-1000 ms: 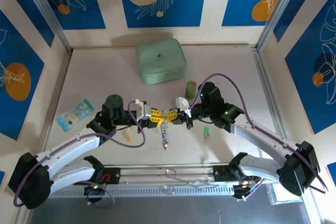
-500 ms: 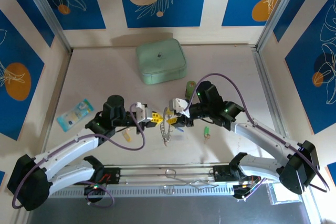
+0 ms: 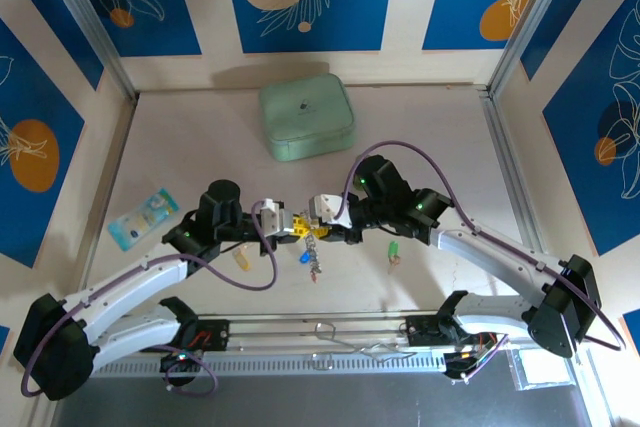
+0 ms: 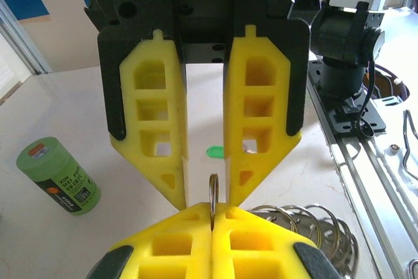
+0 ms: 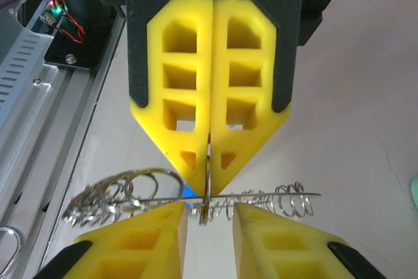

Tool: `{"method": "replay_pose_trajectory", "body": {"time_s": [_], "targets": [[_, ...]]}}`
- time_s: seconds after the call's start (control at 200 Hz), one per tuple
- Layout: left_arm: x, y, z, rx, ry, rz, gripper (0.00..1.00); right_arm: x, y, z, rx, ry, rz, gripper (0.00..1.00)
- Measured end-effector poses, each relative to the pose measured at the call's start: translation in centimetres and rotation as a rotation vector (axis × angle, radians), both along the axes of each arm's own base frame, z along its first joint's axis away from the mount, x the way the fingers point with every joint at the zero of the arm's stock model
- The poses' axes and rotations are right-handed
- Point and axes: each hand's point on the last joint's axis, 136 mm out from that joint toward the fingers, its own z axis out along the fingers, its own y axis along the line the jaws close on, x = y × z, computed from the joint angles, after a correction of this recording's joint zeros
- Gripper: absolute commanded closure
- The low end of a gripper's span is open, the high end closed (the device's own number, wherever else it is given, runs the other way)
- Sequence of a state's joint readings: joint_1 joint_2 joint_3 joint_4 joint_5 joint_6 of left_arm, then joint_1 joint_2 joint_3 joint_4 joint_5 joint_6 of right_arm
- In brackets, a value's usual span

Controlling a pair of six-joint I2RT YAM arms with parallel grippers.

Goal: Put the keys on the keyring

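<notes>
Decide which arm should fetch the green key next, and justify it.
Right. The right fingers stand apart, gripping nothing, and the green key lies beside that arm; the left fingers are shut on the keyring.

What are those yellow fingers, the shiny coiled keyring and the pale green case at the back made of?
Yellow fingers: likely rigid plastic, matte; hollow moulded windows.
Keyring: metal wire, polished; silvery glints along its coils.
Mint-green case: perhaps fabric or faux leather, matte; soft rounded edges, too distant to be sure.
</notes>
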State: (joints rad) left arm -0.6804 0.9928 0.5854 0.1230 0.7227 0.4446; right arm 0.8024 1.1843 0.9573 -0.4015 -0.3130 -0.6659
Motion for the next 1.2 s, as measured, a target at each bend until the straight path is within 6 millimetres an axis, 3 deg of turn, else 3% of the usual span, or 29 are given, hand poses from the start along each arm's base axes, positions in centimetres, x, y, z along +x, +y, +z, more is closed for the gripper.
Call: {"method": "replay_pose_trajectory", "body": {"time_s": [0.21, 0.295, 0.375, 0.425, 0.495, 0.745, 0.955, 1.145, 1.2], "targets": [[0.3, 0.0, -0.5, 0.024, 0.008, 0.011, 1.00, 0.0, 0.0, -0.5, -0.019, 0.014, -0.003, 1.00], [0.3, 0.0, -0.6, 0.029, 0.008, 0.015, 1.00, 0.1, 0.0, -0.7, -0.024, 0.013, -0.005, 1.00], [0.4, 0.1, -0.7, 0.032, 0.004, 0.018, 0.74, 0.1, 0.0, -0.7, -0.024, 0.012, -0.005, 1.00], [0.5, 0.0, -0.6, 0.033, -0.009, 0.021, 0.68, 0.2, 0.0, -0.7, -0.026, 0.011, -0.007, 1.00], [0.7, 0.1, -0.5, 0.033, -0.019, 0.036, 0.66, 0.2, 0.0, -0.7, -0.025, 0.011, -0.008, 1.00], [1.0, 0.4, -0.2, 0.033, -0.047, 0.067, 0.81, 0.3, -0.1, -0.7, -0.023, 0.013, -0.012, 1.00], [0.9, 0.5, -0.5, 0.038, -0.037, 0.068, 0.82, 0.3, -0.1, -0.7, -0.023, 0.014, -0.012, 1.00], [0.8, 0.5, -1.0, 0.054, -0.033, 0.061, 1.00, 0.3, -0.1, -0.7, -0.024, 0.017, -0.015, 1.00], [0.8, 0.5, -1.0, 0.055, -0.029, 0.062, 1.00, 0.3, -0.1, -0.7, -0.024, 0.016, -0.015, 1.00]]}}
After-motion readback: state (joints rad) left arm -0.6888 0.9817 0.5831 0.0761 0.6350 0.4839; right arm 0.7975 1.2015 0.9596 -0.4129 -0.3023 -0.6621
